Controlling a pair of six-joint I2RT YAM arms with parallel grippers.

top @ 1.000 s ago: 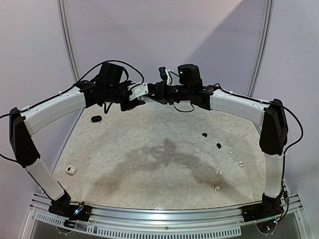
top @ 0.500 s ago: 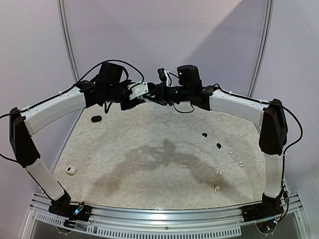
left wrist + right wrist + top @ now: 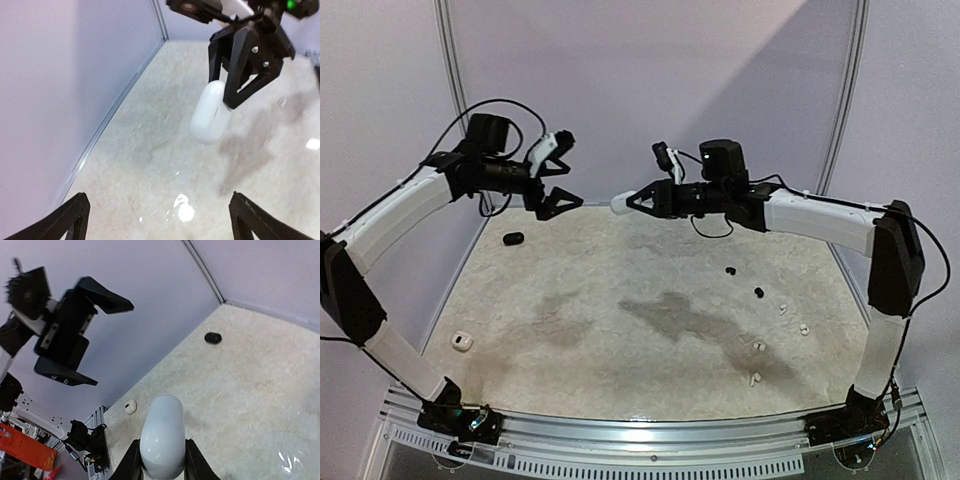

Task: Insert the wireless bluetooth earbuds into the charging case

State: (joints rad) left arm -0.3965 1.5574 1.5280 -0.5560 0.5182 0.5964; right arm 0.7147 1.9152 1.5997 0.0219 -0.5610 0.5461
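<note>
My right gripper (image 3: 626, 203) is shut on a white pebble-shaped charging case (image 3: 619, 204), held in the air over the far middle of the table. The right wrist view shows that case (image 3: 161, 437) pinched between both fingers, its lid closed. My left gripper (image 3: 563, 172) hangs open and empty to the left of the case, clear of it. From the left wrist the case (image 3: 212, 112) hangs from the right gripper's black fingers (image 3: 245, 65). Two black earbuds (image 3: 729, 270) and several white earbuds (image 3: 783, 309) lie on the table at the right.
A black case (image 3: 513, 239) lies at the far left of the table, also in the right wrist view (image 3: 213, 338). Another white case (image 3: 461, 342) sits near the left front. The back wall and side rails close in the table.
My left gripper let go of the white case, opened wide and pulled back to the left and up. The right gripper kept the case and shifted slightly right.
</note>
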